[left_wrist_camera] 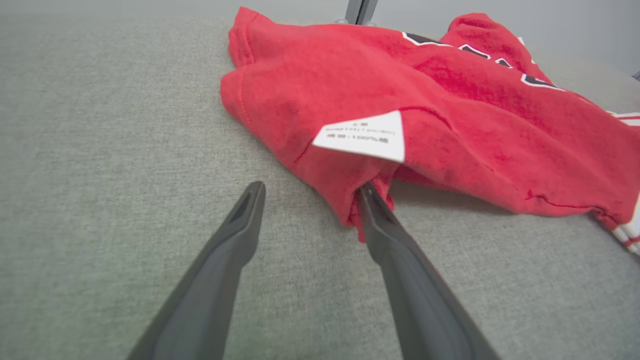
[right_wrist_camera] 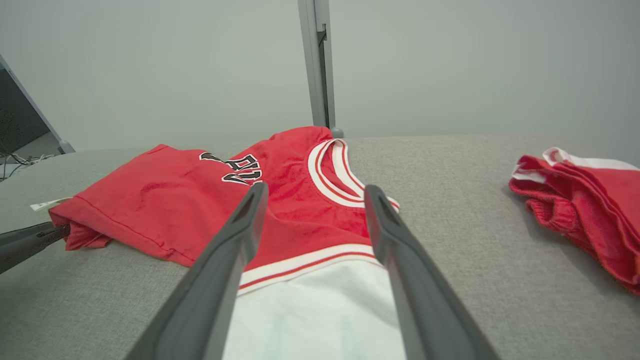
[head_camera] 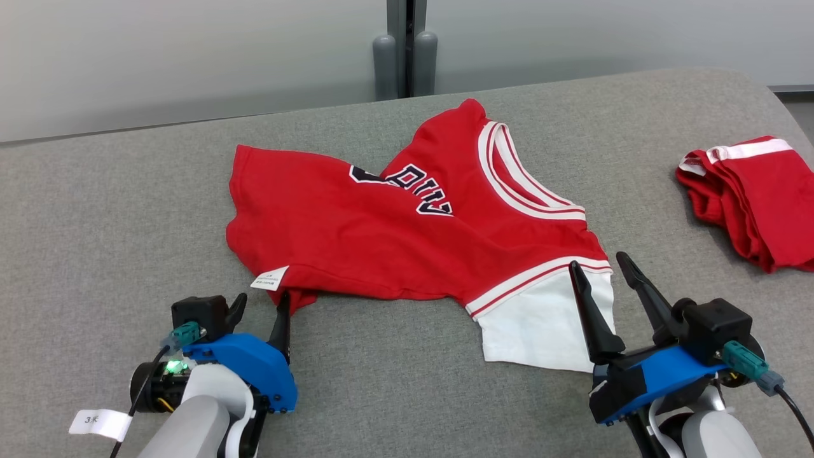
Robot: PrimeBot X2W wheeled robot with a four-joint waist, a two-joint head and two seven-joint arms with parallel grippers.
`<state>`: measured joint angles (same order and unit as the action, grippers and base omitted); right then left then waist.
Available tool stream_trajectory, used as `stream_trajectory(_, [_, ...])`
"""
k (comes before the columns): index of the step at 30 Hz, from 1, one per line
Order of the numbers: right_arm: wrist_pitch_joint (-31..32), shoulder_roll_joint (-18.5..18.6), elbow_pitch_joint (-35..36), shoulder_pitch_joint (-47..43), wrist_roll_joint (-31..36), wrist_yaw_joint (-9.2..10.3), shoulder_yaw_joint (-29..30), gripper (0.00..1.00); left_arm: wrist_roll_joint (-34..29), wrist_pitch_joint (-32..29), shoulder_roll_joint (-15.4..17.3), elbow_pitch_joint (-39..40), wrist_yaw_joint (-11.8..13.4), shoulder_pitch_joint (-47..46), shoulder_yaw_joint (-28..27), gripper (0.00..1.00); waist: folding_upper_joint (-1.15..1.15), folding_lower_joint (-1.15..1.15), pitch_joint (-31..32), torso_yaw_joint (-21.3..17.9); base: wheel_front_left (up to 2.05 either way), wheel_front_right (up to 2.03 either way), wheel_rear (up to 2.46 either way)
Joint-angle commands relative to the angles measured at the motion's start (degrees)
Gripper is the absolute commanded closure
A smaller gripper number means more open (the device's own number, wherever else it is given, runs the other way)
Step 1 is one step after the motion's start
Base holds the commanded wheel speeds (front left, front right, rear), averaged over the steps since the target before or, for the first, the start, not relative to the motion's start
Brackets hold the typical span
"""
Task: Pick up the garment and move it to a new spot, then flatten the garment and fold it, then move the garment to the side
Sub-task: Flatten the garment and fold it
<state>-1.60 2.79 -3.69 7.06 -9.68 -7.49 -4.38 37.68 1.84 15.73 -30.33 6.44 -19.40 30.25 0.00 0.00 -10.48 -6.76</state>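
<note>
Nearest, item one: white tag (head_camera: 100, 423) hanging behind the left gripper (head_camera: 262, 298), marked "3" and one small character.

Item two: left gripper (left_wrist_camera: 311, 187), fingers spread wide, nothing pinched. One fingertip lies on bare grey upholstered surface (head_camera: 95, 222); the other touches the hem corner of the jersey.

Item three: right gripper (head_camera: 598, 261), fingers likewise parted, holding nothing, tips over the jersey's white sleeve (head_camera: 540, 324). Contact cannot be told.

Item four: red jersey (head_camera: 356, 235), lying rumpled just ahead of both grippers and spanning the gap between them.
- White care label (left_wrist_camera: 362, 136), directly above the left gripper's touching fingertip; print too blurred to read.
- Red-and-white striped band just beyond the right gripper's tips.
- Black lettering edged white (head_camera: 420, 187), further ahead, turned sideways and part-folded; "BUL" can be made out.
- Striped neckline (right_wrist_camera: 332, 175) beyond that.

Item five: second red garment with white trim (head_camera: 747, 197), bunched, well off to the right gripper's right.

Item six: grey post (head_camera: 405, 51), farthest ahead.
</note>
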Motion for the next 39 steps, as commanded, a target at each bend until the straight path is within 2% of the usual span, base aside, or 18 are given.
stream_trajectory(1, [-0.3, 0.18, -0.04, 0.22, -0.22, -0.01, -0.15, 0.0, 0.19, -0.21, -0.18, -0.31, -0.29, -1.38, -0.03, 0.0, 0.0, 0.0, 0.0, -0.12, 0.0, 0.0, 0.0])
stream_trajectory(4, [-0.36, 0.18, -0.11, 0.3, -0.46, -0.01, -0.36, 0.0, 0.64, -0.2, -0.7, -1.18, -0.9, -2.52, -0.1, 0.0, 0.0, 0.0, -0.08, -0.21, 0.0, 0.0, 0.0])
stream_trajectory(5, [-0.34, 0.18, -0.1, 0.32, -0.52, -0.01, -0.37, 0.0, 0.8, 0.35, -0.85, -1.52, -0.97, -3.06, -0.39, 0.47, 0.0, 0.0, -0.11, -0.16, 0.0, 0.0, 0.0])
stream_trajectory(6, [-0.35, 0.18, -0.12, 0.4, -0.62, -0.01, -0.39, 0.0, 0.9, 0.8, -0.88, -2.04, -0.7, -3.62, -0.74, 0.77, 0.0, 0.0, -0.12, -0.09, 0.0, 0.0, 0.0])
stream_trajectory(7, [-0.35, 0.18, -0.16, 0.48, -0.65, -0.01, -0.41, 0.0, 0.78, 1.19, -0.85, -2.62, -0.38, -3.98, -0.96, 1.0, 0.0, 0.0, -0.13, -0.02, 0.0, 0.0, 0.0])
stream_trajectory(11, [-0.2, 0.19, -0.17, 0.65, -0.55, -0.01, -0.29, 0.0, -2.69, 4.36, 0.29, -3.27, 1.75, -6.17, -0.3, 1.0, 0.0, 0.0, 0.11, 0.59, 0.0, 0.0, 0.0])
stream_trajectory(15, [-0.15, 0.18, 0.12, 0.26, -0.42, -0.01, 0.36, 0.0, -7.04, 5.69, 3.0, -0.22, 3.42, -7.48, 1.7, 1.0, 0.0, 0.0, 0.34, 1.78, 0.0, 0.0, 0.0])
stream_trajectory(22, [-0.64, 0.19, -0.17, -0.33, -1.47, -0.01, 0.54, 0.0, -11.53, 0.39, 8.07, 8.67, 5.15, -3.01, 6.17, 1.0, 0.0, 0.0, 0.74, 3.02, 0.0, 0.0, 0.0])
stream_trajectory(30, [-0.72, 0.18, 0.04, -0.4, -1.28, -0.01, 1.86, 0.0, -9.8, -4.17, 8.9, 13.04, 7.33, 6.26, 8.65, 1.0, 0.0, 0.0, 0.85, 3.56, 0.0, 0.0, 0.0])
stream_trajectory(31, [-0.65, 0.18, 0.09, -0.45, -1.2, -0.01, 2.11, 0.0, -9.55, -4.52, 8.97, 13.39, 7.71, 7.23, 8.68, 0.83, 0.0, 0.0, 0.92, 3.7, 0.0, 0.0, 0.0])
stream_trajectory(32, [-0.57, 0.18, 0.19, -0.55, -1.09, -0.01, 2.29, 0.0, -9.16, -4.95, 9.06, 13.7, 8.13, 8.08, 8.62, 0.77, 0.0, 0.0, 1.01, 3.89, 0.0, 0.0, 0.0])
stream_trajectory(33, [-0.48, 0.18, 0.3, -0.66, -1.01, -0.01, 2.48, 0.0, -8.8, -5.58, 9.28, 14.09, 8.45, 8.91, 8.58, 0.33, 0.0, 0.0, 1.09, 4.09, 0.0, 0.0, 0.0])
stream_trajectory(34, [-0.43, 0.18, 0.41, -0.82, -0.97, -0.01, 2.82, 0.0, -8.43, -6.02, 9.46, 14.64, 8.67, 9.63, 8.58, 0.0, 0.0, 0.0, 1.23, 4.35, 0.0, 0.0, 0.0])
stream_trajectory(37, [-0.31, 0.19, 0.57, -1.3, -1.1, -0.01, 3.46, 0.0, -6.77, -6.05, 10.25, 16.02, 8.87, 11.47, 7.51, 0.0, 0.0, 0.0, 1.71, 4.96, 0.0, 0.0, 0.0])
stream_trajectory(39, [-0.19, 0.18, 0.61, -1.65, -1.12, -0.01, 3.87, 0.0, -4.23, -4.47, 9.56, 17.84, 9.12, 12.63, 5.44, 0.0, 0.0, 0.0, 2.24, 5.39, 0.0, 0.0, 0.0])
